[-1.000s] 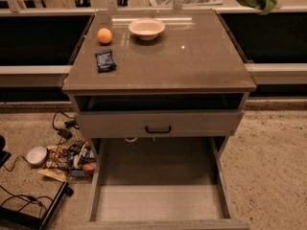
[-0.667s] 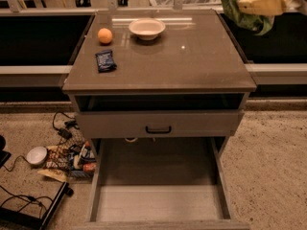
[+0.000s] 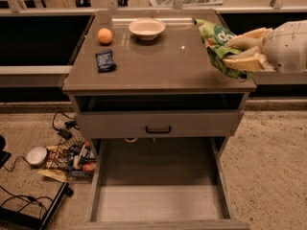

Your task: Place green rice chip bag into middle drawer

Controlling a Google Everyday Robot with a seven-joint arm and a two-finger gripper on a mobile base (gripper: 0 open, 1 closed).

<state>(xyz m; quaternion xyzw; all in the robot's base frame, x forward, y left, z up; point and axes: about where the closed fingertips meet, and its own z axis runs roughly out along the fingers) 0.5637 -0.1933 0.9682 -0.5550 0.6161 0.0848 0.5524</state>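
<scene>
The grey-brown, flat-topped cabinet bench (image 3: 158, 66) fills the middle of the view, with dark panels behind it on either side. Below it the wide grey middle drawer (image 3: 158, 202) stands pulled out over the speckled beige carpet floor (image 3: 268, 147), showing its pale flat bottom; its front rim is cut off by the lower edge of the view. Above it is a flat grey drawer front (image 3: 110, 124) with a small black handle (image 3: 158, 129), and over that a dark open slot whose inside cannot be made out.

The white rounded arm (image 3: 288, 44) comes in from the right (only its last section shows) and reaches leftward above bench-top height. Its tan pincer (image 3: 231, 51) is clamped on the bright, glossy green rice chip bag (image 3: 216, 37), which sits crumpled over the bench's right edge, partly hidden by the fingers, well apart from the drawer; whether it touches the top cannot be told.

A clutter of cables and wrappers (image 3: 62, 157) lies on the floor to the left. On the bench are a shallow cream bowl (image 3: 147, 28), a small dark blue packet (image 3: 105, 60) and a small orange ball (image 3: 105, 35)
</scene>
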